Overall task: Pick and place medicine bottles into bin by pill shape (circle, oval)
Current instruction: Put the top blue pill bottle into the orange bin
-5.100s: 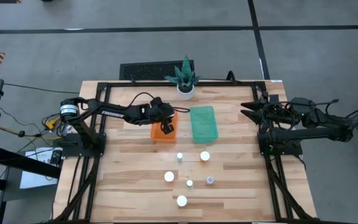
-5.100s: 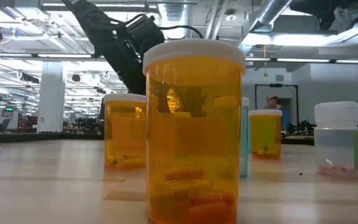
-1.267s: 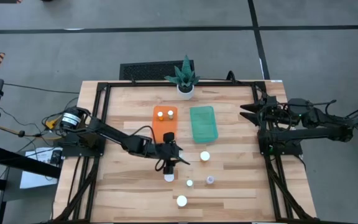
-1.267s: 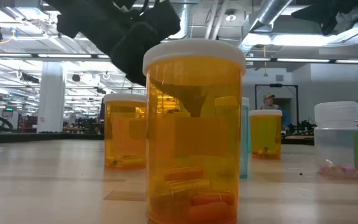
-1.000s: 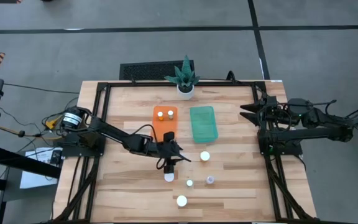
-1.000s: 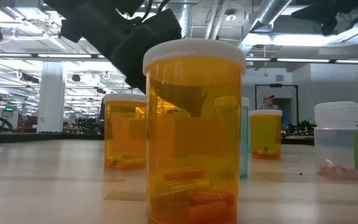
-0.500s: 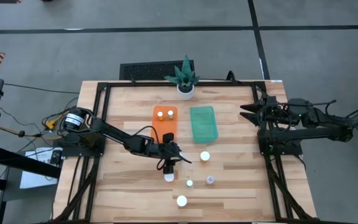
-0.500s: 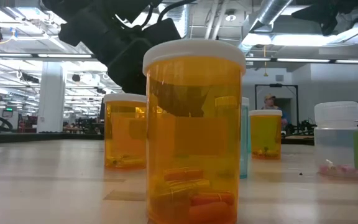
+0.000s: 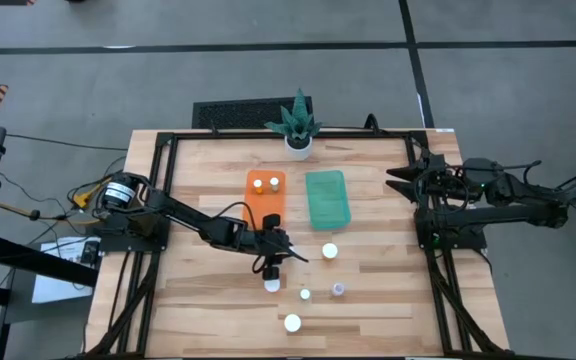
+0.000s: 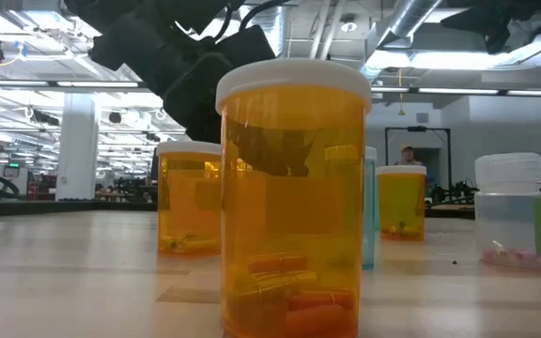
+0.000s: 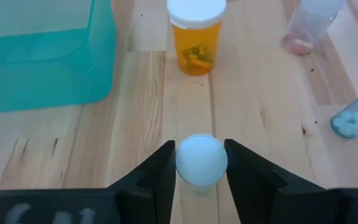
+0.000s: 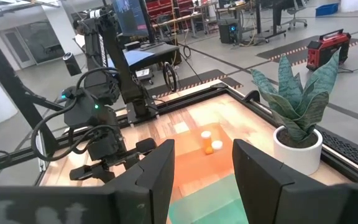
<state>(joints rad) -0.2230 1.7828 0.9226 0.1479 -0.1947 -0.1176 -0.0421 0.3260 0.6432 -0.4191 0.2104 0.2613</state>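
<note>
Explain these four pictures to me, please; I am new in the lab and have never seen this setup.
It is a two-armed robot sorting pill bottles at a wooden table. One picture looks straight down, one looks level across the tabletop, and two come from cameras on the arms' wrists. On the table lie an orange bin already holding two bottles, an empty green bin, a potted plant and loose bottles. The left gripper is down at mid-table, its two fingers pinching the white cap of a medicine bottle that stands on the wood. The right gripper waits open at the table's right edge.
</note>
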